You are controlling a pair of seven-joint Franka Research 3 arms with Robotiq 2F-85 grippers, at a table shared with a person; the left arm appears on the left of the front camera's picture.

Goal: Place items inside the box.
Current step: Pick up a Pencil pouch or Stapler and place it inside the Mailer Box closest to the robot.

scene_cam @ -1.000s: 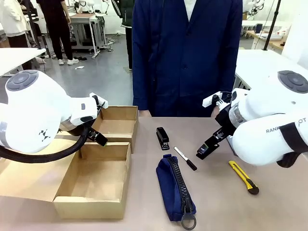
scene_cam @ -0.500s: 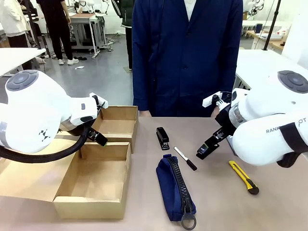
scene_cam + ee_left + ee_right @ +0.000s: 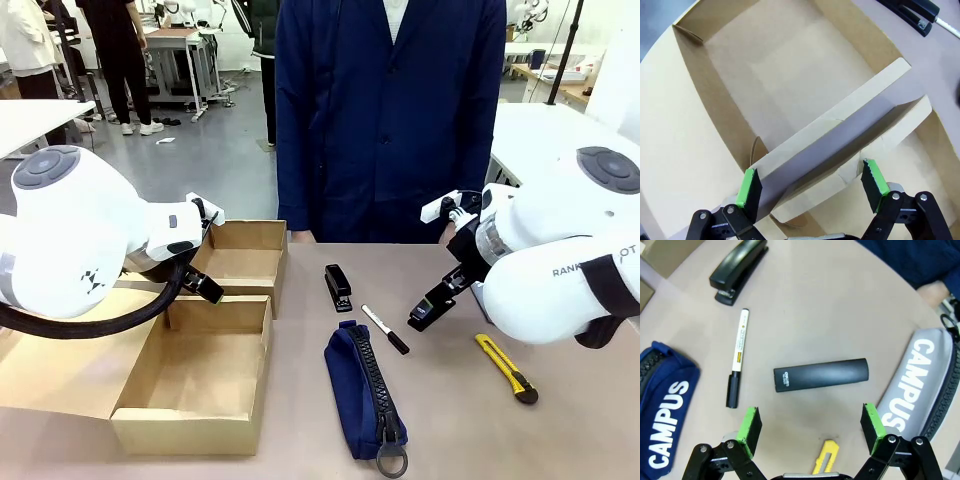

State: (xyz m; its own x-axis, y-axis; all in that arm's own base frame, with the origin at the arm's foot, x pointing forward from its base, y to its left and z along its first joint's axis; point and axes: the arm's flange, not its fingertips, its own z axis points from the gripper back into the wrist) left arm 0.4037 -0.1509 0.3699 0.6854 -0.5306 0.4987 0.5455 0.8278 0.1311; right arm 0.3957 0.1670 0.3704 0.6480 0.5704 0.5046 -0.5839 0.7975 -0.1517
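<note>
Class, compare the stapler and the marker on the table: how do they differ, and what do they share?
Colour: the stapler is all black; the marker is white with a black cap.
Build: the stapler is chunky; the marker is slim.
Place: the stapler lies closer to the box; the marker lies farther from it.
Both lie flat on the table, outside the box.

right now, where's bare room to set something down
Both box compartments are bare. Free table lies between box and pouch, and between pouch and knife. Crowded: stapler, marker and right claw cluster behind the pouch.
</note>
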